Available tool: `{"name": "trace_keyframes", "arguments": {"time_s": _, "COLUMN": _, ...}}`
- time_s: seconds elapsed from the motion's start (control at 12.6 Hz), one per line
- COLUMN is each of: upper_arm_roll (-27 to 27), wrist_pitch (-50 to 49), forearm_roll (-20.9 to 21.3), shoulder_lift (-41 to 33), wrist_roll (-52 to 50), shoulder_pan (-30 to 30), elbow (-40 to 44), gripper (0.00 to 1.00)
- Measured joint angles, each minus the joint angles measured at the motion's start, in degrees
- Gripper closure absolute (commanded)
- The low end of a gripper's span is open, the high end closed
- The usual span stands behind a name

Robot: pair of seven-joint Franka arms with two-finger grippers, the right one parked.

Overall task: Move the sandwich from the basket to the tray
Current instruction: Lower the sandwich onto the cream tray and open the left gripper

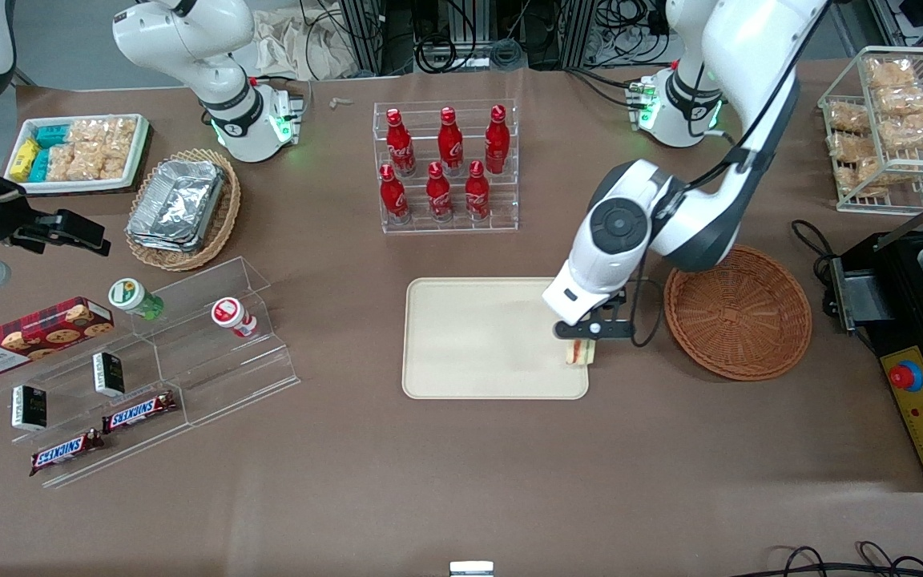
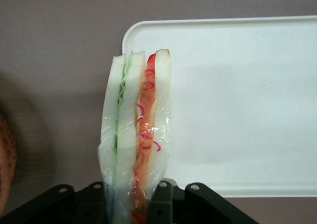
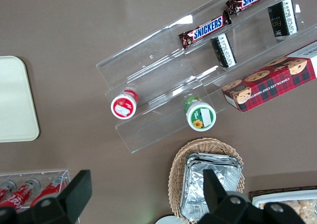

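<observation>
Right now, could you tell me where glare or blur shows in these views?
Left wrist view: glare glints on the wrap of the sandwich, which the gripper grips; the tray looks washed out and the basket edge is blurred. Front view: soft shadow on the tray under the arm.

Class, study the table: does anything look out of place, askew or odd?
Two small jars stand upright on the clear stepped shelf. All tidy: the hand holds the wrapped sandwich over the tray edge nearest the basket.
</observation>
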Motion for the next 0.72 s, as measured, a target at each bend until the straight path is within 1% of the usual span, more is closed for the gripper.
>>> {"name": "trace_keyframes", "arguments": {"time_s": 0.32, "upper_arm_roll": 0.0, "wrist_pitch": 3.55, "forearm_roll": 4.74, "shoulder_lift": 6.31, "wrist_roll": -0.4, "shoulder_pan": -0.52, "elbow": 0.61, "gripper": 1.0}}
{"name": "trace_keyframes", "arguments": {"time_s": 0.48, "upper_arm_roll": 0.0, "wrist_pitch": 4.79, "forearm_roll": 5.45, "shoulder_lift": 7.97, "wrist_roll": -0.99, "shoulder_pan": -0.53, "elbow": 0.83, "gripper": 1.0}}
{"name": "trace_keyframes", "arguments": {"time_s": 0.56, "upper_arm_roll": 0.0, "wrist_pitch": 4.93, "forearm_roll": 5.53, "shoulder_lift": 8.44, "wrist_roll": -1.3, "shoulder_pan": -0.54, "elbow": 0.89, "gripper": 0.6}}
{"name": "trace_keyframes", "arguments": {"time_s": 0.64, "upper_arm_roll": 0.0, "wrist_pitch": 4.99, "forearm_roll": 5.54, "shoulder_lift": 8.81, "wrist_roll": -1.56, "shoulder_pan": -0.55, "elbow": 0.93, "gripper": 0.01}}
{"name": "trace_keyframes", "arguments": {"time_s": 0.72, "upper_arm_roll": 0.0, "wrist_pitch": 5.08, "forearm_roll": 5.54, "shoulder_lift": 9.16, "wrist_roll": -1.81, "shoulder_pan": -0.55, "elbow": 1.07, "gripper": 0.0}}
